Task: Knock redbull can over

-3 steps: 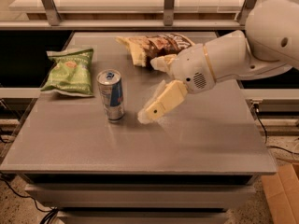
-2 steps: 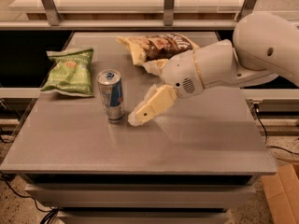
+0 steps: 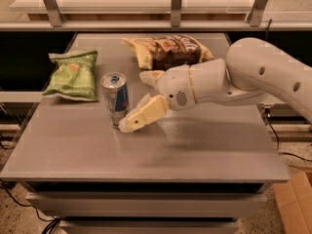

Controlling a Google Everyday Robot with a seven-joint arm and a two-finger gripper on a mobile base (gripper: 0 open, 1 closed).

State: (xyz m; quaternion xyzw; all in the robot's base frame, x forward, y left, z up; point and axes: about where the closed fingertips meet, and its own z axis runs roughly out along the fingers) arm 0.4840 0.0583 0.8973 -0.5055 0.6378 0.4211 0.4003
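Observation:
The redbull can [image 3: 115, 98] stands upright on the grey table [image 3: 204, 145], left of centre, blue and silver with a silver top. My gripper [image 3: 132, 101] is right beside the can on its right, coming in low from the right on the white arm [image 3: 253, 77]. Its fingers are spread open and hold nothing. The near finger [image 3: 141, 116] points down-left, with its tip at the can's lower right side; I cannot tell whether it touches. The far finger [image 3: 151, 76] sits behind, just right of the can's top.
A green snack bag [image 3: 72, 75] lies left of the can. A brown-and-yellow snack bag [image 3: 168, 51] lies at the back, behind the gripper. A metal rail [image 3: 175, 26] runs along the far edge. A cardboard box [image 3: 297, 204] sits on the floor, lower right.
My gripper has moved left toward the can, from about a hand's width away to right beside it. The can has stayed upright in the same spot.

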